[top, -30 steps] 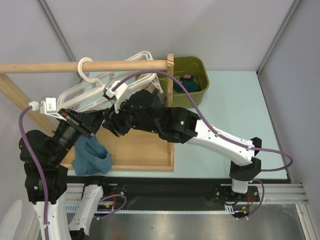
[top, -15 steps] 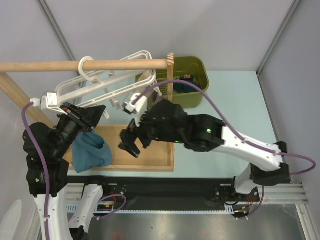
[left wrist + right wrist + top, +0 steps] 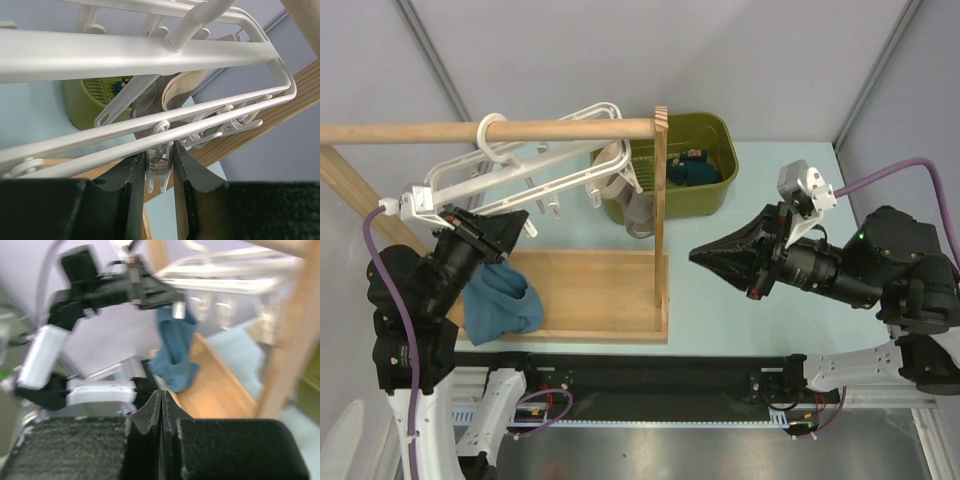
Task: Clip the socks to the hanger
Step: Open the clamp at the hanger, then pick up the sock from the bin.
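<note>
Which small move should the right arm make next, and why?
Probably open the right gripper and swing it toward the green basket: its jaws are shut and empty, socks lie in the basket, and the left gripper pinches a clip peg on the hanger.

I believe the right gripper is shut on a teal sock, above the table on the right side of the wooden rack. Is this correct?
Not fully. The right gripper is shut above the table, right of the wooden rack, but on nothing: the right wrist view shows its fingers pressed together, empty. The teal sock hangs below the hanger.
</note>
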Robot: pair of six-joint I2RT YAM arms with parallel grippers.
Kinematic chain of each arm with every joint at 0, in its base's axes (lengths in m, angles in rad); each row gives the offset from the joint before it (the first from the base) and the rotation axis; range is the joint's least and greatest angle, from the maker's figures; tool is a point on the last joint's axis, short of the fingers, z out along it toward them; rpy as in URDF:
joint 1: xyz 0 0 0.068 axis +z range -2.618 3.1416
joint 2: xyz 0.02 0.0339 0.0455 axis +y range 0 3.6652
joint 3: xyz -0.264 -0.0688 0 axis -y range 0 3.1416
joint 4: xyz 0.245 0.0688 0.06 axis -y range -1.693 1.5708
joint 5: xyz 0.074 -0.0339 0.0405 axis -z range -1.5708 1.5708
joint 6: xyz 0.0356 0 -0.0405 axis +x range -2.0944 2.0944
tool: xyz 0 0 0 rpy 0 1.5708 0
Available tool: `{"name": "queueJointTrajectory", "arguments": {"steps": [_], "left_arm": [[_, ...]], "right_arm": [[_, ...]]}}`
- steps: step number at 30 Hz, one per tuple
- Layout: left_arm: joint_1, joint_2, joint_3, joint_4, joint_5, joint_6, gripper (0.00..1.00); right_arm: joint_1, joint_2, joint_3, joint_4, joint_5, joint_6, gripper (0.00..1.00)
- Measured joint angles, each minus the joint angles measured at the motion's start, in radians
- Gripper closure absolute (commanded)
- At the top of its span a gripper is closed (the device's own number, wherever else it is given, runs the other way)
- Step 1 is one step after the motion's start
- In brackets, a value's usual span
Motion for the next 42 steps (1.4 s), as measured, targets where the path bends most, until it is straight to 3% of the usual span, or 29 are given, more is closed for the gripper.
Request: {"name": "queueJointTrajectory", "arguments": {"steps": [3, 7, 12, 21, 26, 36, 40, 42], "left_arm": [[-0.001, 0.000, 0.002, -0.006, -0.009, 0.000, 1.00], [-0.020, 0.000, 0.003, -0.012, -0.021, 0.000, 1.00], [-0.045, -0.001, 0.010, -0.021, -0.044, 0.002, 1.00], [-0.080, -0.005, 0.010, -0.021, -0.084, 0.015, 1.00], [-0.104, -0.005, 0.005, -0.014, -0.093, 0.019, 1.00], [-0.116, 0.000, -0.063, 0.076, -0.057, 0.045, 1.00], [-0.117, 0.000, -0.145, 0.179, -0.047, 0.039, 1.00], [-0.117, 0.001, -0.168, 0.213, -0.048, 0.035, 1.00]], "right_arm": [[-0.039, -0.024, -0.047, -0.013, 0.143, 0.025, 0.82], [-0.267, 0.027, -0.129, -0.035, 0.267, 0.034, 0.79], [-0.629, 0.148, -0.262, 0.018, 0.187, 0.050, 0.77], [-0.982, 0.348, -0.296, 0.195, -0.021, 0.113, 0.61], [-1.019, 0.580, -0.168, 0.317, -0.070, 0.127, 0.47], [-1.047, 1.213, 0.355, 0.400, -0.047, 0.127, 0.40], [-1.067, 1.417, 0.591, 0.357, -0.035, 0.151, 0.36], [-1.074, 1.467, 0.626, 0.351, -0.025, 0.170, 0.35]]}}
